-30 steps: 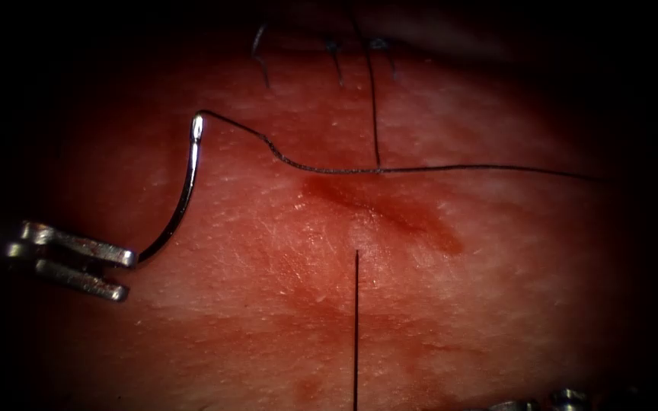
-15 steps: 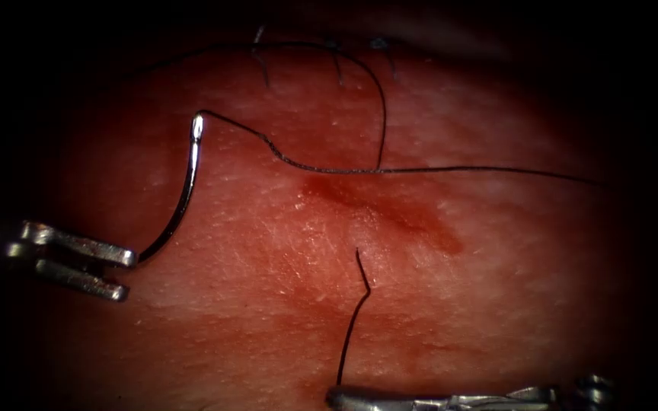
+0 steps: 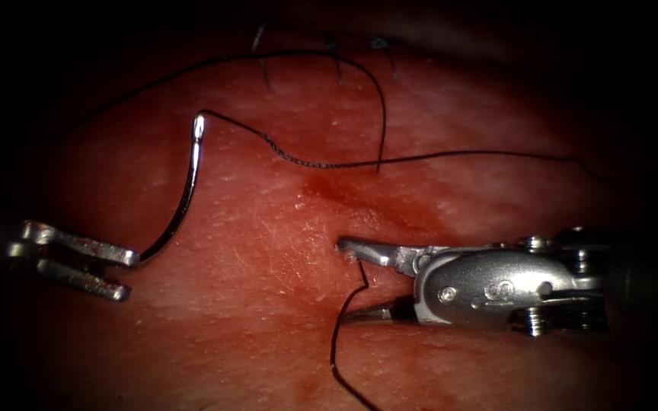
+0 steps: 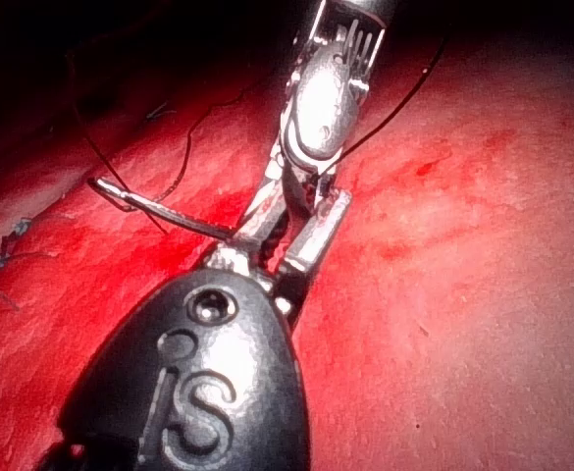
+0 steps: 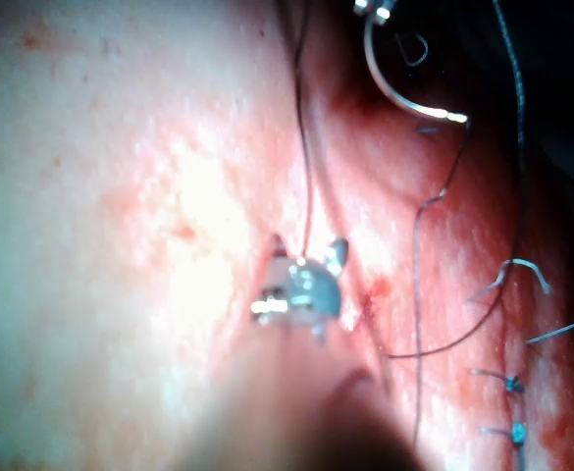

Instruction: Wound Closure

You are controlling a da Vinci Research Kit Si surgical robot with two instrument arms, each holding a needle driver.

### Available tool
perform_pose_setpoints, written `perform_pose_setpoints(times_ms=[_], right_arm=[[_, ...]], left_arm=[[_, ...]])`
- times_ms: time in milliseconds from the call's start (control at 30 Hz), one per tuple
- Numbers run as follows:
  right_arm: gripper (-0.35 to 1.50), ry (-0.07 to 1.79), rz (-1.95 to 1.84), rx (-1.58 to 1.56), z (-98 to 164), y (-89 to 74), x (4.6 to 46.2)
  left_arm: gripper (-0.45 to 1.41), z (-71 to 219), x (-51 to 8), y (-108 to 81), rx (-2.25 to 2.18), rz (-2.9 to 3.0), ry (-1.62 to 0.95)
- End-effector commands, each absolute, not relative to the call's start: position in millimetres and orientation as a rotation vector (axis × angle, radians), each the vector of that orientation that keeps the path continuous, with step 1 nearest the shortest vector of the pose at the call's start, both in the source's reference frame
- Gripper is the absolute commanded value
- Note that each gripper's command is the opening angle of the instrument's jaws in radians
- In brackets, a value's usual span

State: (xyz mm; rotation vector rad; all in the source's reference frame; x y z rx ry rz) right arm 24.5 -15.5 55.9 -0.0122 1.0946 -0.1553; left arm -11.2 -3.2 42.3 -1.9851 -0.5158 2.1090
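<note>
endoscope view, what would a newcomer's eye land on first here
First the right tool, big and shiny on the right, jaws open with a strand of thread running between them. Next the curved needle, out of the tissue on the left, held near its pointed end by the left tool, with thread trailing from its swaged end across to the right.
</note>
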Motion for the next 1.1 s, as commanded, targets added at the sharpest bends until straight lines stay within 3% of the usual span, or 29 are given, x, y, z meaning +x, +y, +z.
perform_pose_setpoints(times_ms=[33, 133, 167, 267, 500, 1100], right_arm=[[1.43, 1.086, -0.158, -0.020, 57.5, -15.6, 25.3], [1.35, 1.075, -0.160, -0.031, 58.7, -15.6, 25.2], [1.08, 1.074, -0.163, -0.034, 58.9, -15.8, 24.9], [-0.35, 1.045, -0.142, -0.061, 58.5, -16.6, 23.6], [-0.35, 1.040, -0.109, -0.048, 56.1, -16.7, 22.2], [-0.35, 1.151, -0.154, 0.058, 45.5, -22.2, 24.4]], left_arm=[[-0.45, 42.8, -11.7, -3.2, -1.988, 2.108, -0.516], [-0.45, 42.8, -11.7, -3.2, -1.988, 2.108, -0.516], [-0.45, 42.8, -11.7, -3.2, -1.988, 2.108, -0.516], [-0.45, 42.8, -11.7, -3.2, -1.988, 2.108, -0.516], [-0.45, 42.9, -11.8, -3.2, -1.988, 2.108, -0.516], [-0.45, 42.9, -11.7, -3.2, -1.988, 2.109, -0.516]])
